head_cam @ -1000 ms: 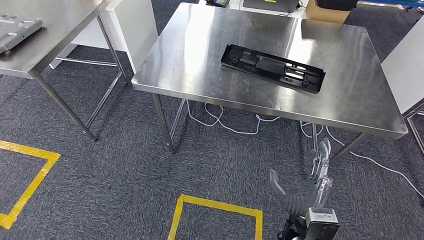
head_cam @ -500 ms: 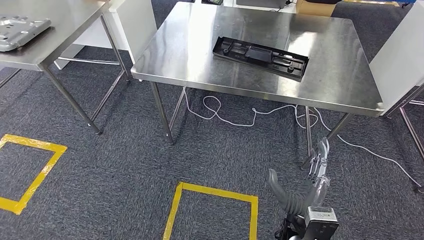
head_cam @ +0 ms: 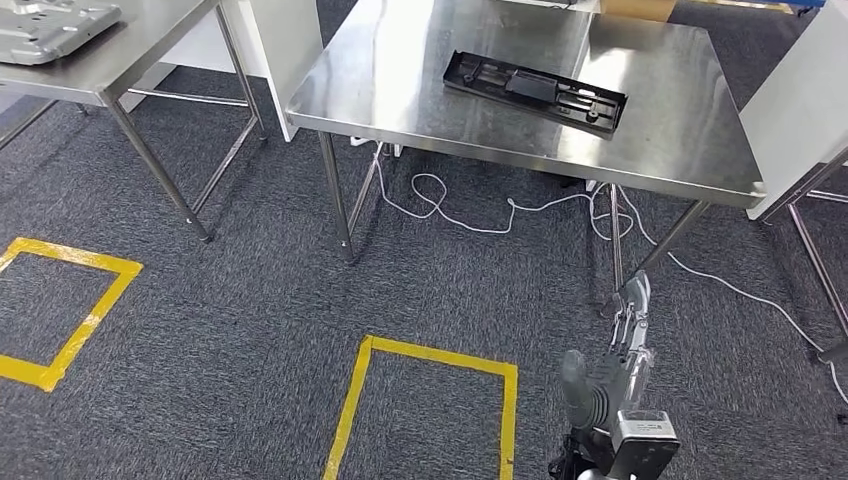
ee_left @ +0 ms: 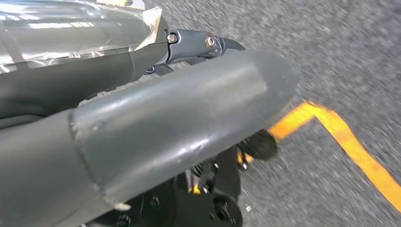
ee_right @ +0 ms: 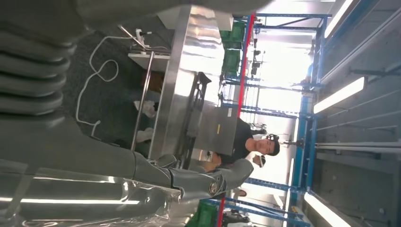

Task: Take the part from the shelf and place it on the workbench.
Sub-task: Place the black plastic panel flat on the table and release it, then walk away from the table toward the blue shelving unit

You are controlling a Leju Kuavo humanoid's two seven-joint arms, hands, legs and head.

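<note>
Long black plastic part (head_cam: 536,87) lying flat on the steel desk (head_cam: 400,90), near its far middle, well apart from the robot. Looks light and stiff: a shallow moulded tray shape, ribbed and slotted, with small round bosses toward each end. Probably a bit slippery on the brushed, mirror-bright steel, so best taken by pinching a long raised rim near the middle, where the balance should sit, not at one tip. Appears already set down on the desk, so the placing step judged done or nearly so. Right hand (head_cam: 622,352) held up at about desk height over the grey carpet, nearer than the desk's front edge, fingers (head_cam: 632,310) straight and spread, holding nothing. Left hand (ee_left: 142,137) seen close from its wrist: smooth grey thumb, dark parts behind; cannot tell whether spread or curled. Yellow tape squares (head_cam: 425,400) on the rough carpet short of the desk; white cable (head_cam: 470,215) looped beneath it. Second steel desk (head_cam: 110,60) off to one side, carrying a grey metal plate (head_cam: 55,17).
</note>
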